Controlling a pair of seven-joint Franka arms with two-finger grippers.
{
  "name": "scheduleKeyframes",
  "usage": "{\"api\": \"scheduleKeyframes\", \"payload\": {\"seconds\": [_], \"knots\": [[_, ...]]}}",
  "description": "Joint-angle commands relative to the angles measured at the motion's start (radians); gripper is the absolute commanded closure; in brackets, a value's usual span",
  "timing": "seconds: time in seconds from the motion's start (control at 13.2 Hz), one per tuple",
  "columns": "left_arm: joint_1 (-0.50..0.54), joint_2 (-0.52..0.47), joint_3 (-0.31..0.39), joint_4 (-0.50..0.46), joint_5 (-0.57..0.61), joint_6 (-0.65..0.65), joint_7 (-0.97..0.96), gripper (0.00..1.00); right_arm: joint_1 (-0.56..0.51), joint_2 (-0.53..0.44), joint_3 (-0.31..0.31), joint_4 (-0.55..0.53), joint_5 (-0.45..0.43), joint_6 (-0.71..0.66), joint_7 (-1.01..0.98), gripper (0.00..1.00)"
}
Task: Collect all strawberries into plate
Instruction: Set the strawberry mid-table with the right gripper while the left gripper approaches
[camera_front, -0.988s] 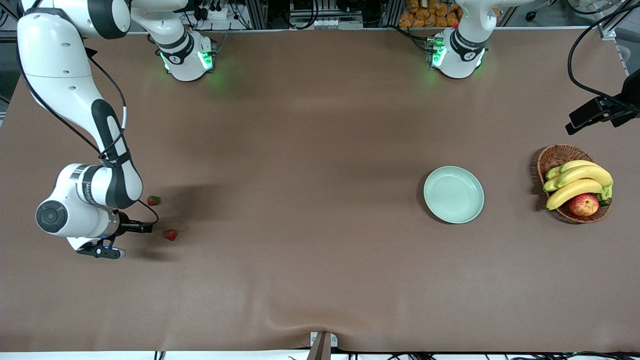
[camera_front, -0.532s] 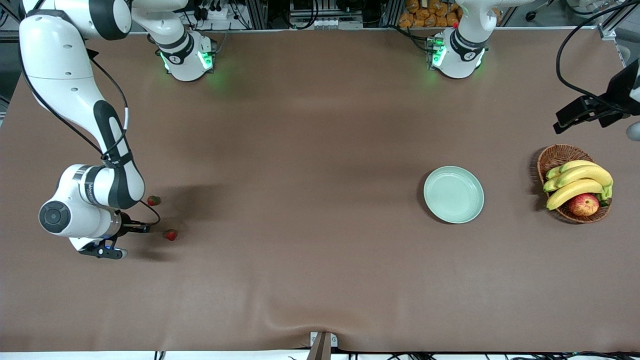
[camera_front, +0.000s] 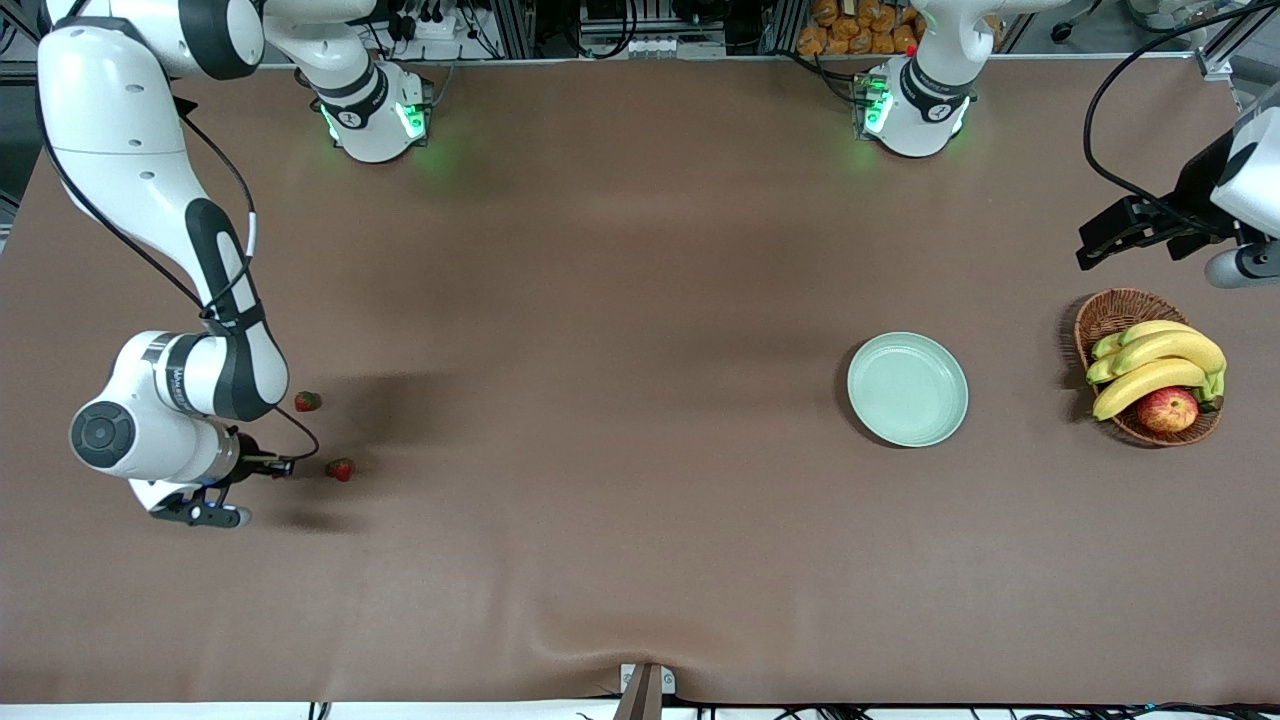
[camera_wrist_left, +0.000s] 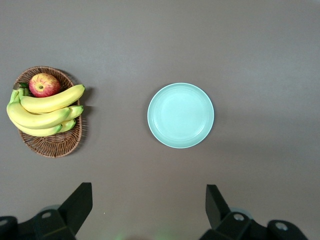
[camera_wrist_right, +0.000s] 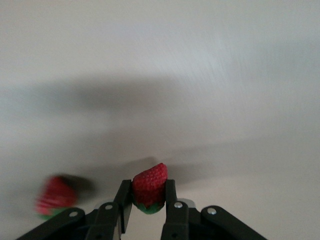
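— Three strawberries, where do you have them?

— Two strawberries lie on the brown table (camera_front: 600, 300) at the right arm's end. One strawberry on the table (camera_front: 308, 401) sits just beside the right arm's forearm; the second loose strawberry (camera_front: 341, 469) lies nearer the front camera. Both are tiny, red, with dark green caps. The third, the held strawberry (camera_wrist_right: 149, 187), I see only in the right wrist view: the right gripper (camera_wrist_right: 147, 202) has its fingers clamped on it, seeded red tip out, green cap down between the pads. A blurred red berry (camera_wrist_right: 56, 197) shows close by in that view.

— Can the front camera confirm the grip?

— No. There the right gripper (camera_front: 280, 466) is a dark tip low over the table beside the nearer berry, and what it holds is hidden.

— And the plate?

— The pale mint-green plate (camera_front: 858, 400) holds nothing and stands well apart, toward the left arm's end, near the wicker basket (camera_front: 1105, 312) of bananas (camera_front: 1150, 368) and an apple (camera_front: 1167, 409). The left wrist view looks straight down on plate and basket, with the left gripper (camera_wrist_left: 148, 210) spread wide.

— Any change over the last second?

— The right wrist has drawn back a little from the nearer berry, and the left arm has come farther into view over the table above the basket. The loose berries have not moved.
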Motion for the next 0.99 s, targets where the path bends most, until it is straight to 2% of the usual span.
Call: {"api": "scheduleKeyframes", "payload": {"seconds": [0.0, 0.08, 0.3, 0.46, 0.61, 0.84, 0.91], "knots": [[0.007, -0.002, -0.033, 0.007, 0.008, -0.022, -0.014, 0.00, 0.035, -0.049, 0.045, 0.057, 0.018, -0.024, -0.005, 0.97], [0.007, -0.002, -0.037, 0.007, 0.008, -0.027, -0.016, 0.00, 0.066, -0.053, 0.053, 0.057, 0.048, -0.024, 0.012, 0.97], [0.001, 0.001, -0.058, -0.008, 0.004, -0.025, -0.033, 0.00, 0.233, -0.046, 0.062, 0.057, 0.257, -0.019, 0.175, 0.98], [0.002, 0.015, -0.118, -0.045, 0.002, -0.022, -0.076, 0.00, 0.353, -0.020, 0.062, 0.059, 0.395, -0.004, 0.268, 0.98], [0.006, 0.013, -0.174, -0.121, -0.004, 0.016, -0.154, 0.00, 0.448, 0.013, 0.061, 0.059, 0.583, 0.112, 0.271, 0.97], [0.006, 0.013, -0.276, -0.236, -0.004, 0.114, -0.304, 0.00, 0.566, 0.086, 0.061, 0.077, 0.751, 0.235, 0.279, 0.97], [0.006, 0.015, -0.290, -0.281, -0.004, 0.152, -0.332, 0.00, 0.609, 0.115, 0.061, 0.089, 0.812, 0.290, 0.279, 0.97]]}}
